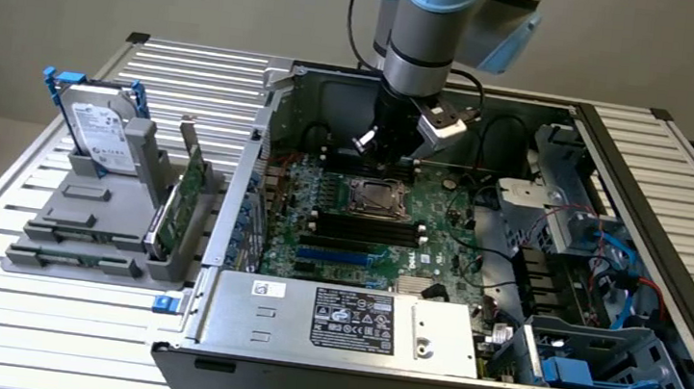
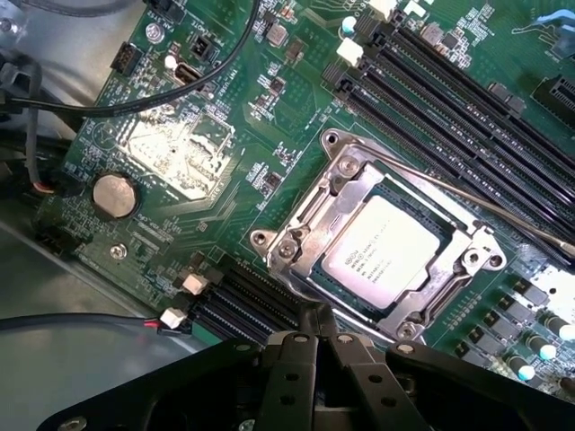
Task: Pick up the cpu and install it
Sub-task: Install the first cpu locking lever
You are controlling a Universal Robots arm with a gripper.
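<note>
My gripper [image 2: 320, 316] is squeezed closed on nothing, its tips near the metal socket frame [image 2: 296, 244]. The cpu [image 2: 382, 251] lies flat inside that frame, at the centre of the exterior view, on the green board [image 1: 355, 249] within the open computer case [image 1: 303, 359]. Farther off, at that view's left, a hard drive [image 1: 102, 135] stands in a grey rack [image 1: 85, 225]

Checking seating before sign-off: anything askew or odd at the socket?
The cpu lies flat and square in the socket frame. One oddity: the thin metal lever slants away from the frame, seemingly unlatched.
</note>
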